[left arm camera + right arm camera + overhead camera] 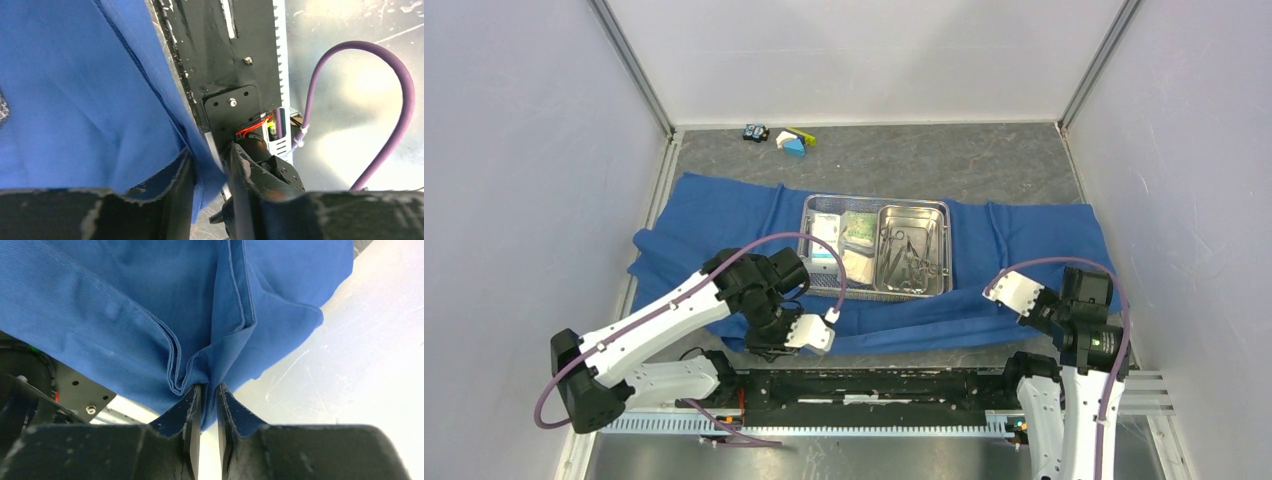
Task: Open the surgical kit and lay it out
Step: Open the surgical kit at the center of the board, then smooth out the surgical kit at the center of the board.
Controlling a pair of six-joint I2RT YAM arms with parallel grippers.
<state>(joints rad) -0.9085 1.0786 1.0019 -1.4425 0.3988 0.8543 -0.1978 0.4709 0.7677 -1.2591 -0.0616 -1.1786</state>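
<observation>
Blue cloth [724, 215] lies spread on the table, the mesh tray [876, 293] on its middle with the steel pan [913, 208] in its right half. My left gripper [207, 175] is at the cloth's near edge, fingers apart, hem loose between them. My right gripper [208, 395] has its fingers almost together around a cloth fold; whether they pinch it I cannot tell.

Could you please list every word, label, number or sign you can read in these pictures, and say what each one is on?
No text can be read in any view.
Packets in the mesh tray: possibly printed labels, too small to read.
Blue cloth, toy block and black base plate: no writing visible.
</observation>
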